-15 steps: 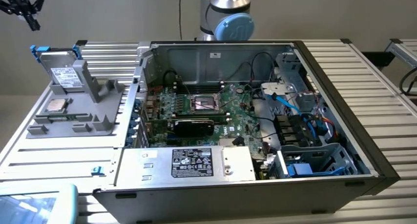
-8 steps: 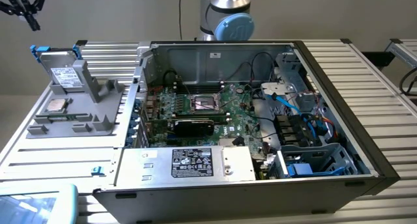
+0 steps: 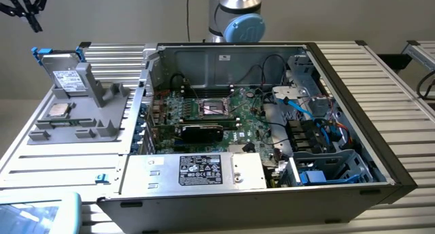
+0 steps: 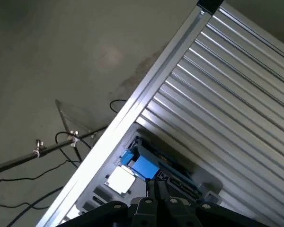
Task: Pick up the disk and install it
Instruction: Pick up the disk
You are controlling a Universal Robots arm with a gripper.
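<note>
Gripper point(image 3: 32, 21): black, hanging in the air at eleven o'clock of the exterior view, high over the table point(image 3: 387, 81) and apart from every part. In the wrist view its fingers point(image 4: 154, 189) are clenched together with nothing between them

Disk point(image 3: 66, 77): silver-grey drive with a white label, clipped in a blue frame. It stands on edge, leaning back, in a slot of the grey fixture point(image 3: 88, 123) at ten o'clock of the exterior view, outside the computer case point(image 3: 238, 208). In the wrist view the disk point(image 4: 144, 166) lies just beyond the fingertips, untouched

CPU chip point(image 3: 58, 110): small, square, silver. It lies flat on the same fixture, just at six o'clock of the disk

Computer case: lying on its side with the cover off, from centre to three o'clock of the exterior view, resting on the ribbed aluminium table

Motherboard point(image 3: 217, 123): green, at the middle of the case

Silver box point(image 3: 204, 169): black label on top, at six o'clock inside the case

Drive bay point(image 3: 333, 167): grey metal with blue parts, in the case corner at four o'clock

Arm base point(image 3: 235, 17): silver and light blue, at twelve o'clock behind the case

Blue-rimmed panel point(image 3: 34, 213): at seven o'clock, possibly a screen
</note>
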